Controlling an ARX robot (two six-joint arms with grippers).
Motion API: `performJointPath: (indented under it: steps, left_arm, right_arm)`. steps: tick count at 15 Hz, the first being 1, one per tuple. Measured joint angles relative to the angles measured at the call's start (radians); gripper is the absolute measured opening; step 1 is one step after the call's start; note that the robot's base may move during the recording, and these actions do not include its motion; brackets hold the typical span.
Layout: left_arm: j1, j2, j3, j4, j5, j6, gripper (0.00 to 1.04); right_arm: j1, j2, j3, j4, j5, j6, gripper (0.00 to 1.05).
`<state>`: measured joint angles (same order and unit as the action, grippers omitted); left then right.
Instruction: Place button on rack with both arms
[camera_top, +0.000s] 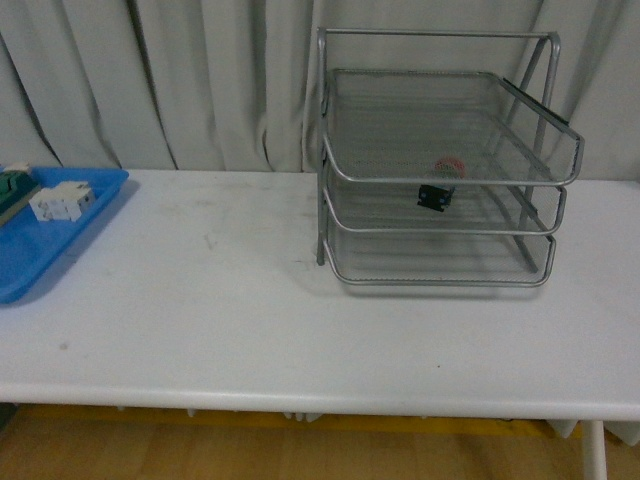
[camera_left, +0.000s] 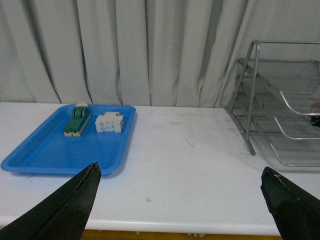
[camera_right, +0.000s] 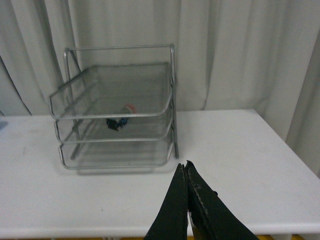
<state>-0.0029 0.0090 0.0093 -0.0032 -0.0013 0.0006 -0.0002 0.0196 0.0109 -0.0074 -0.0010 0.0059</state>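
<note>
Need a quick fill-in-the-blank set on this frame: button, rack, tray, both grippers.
1. The button lies on the rack's ____ tier.
2. The blue tray holds ____ blocks.
3. The right gripper's fingers are ____.
4. The left gripper's fingers are spread ____.

Missing words: middle; two; shut; open

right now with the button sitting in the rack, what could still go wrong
1. The button lies on its side on the middle tier of the rack, near the open front edge; a bump to the rack could roll it out.
2. The left gripper is open and faces the blue tray; a careless retreat could knock it.
3. The shut right gripper points at the rack, so a forward move may hit it.
</note>
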Motion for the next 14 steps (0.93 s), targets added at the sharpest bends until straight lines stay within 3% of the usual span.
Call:
performJointPath:
  steps: [8, 14]
  left_arm:
    - [0.0, 0.0, 0.0, 0.0, 0.001, 0.0, 0.98]
    - [0.0, 0.0, 0.0, 0.0, 0.001, 0.0, 0.98]
  right_arm:
    - [0.0, -0.016, 0.0, 0.004, 0.001, 0.0, 0.02]
    - [0.0, -0.016, 0.0, 0.004, 0.001, -0.002, 0.59]
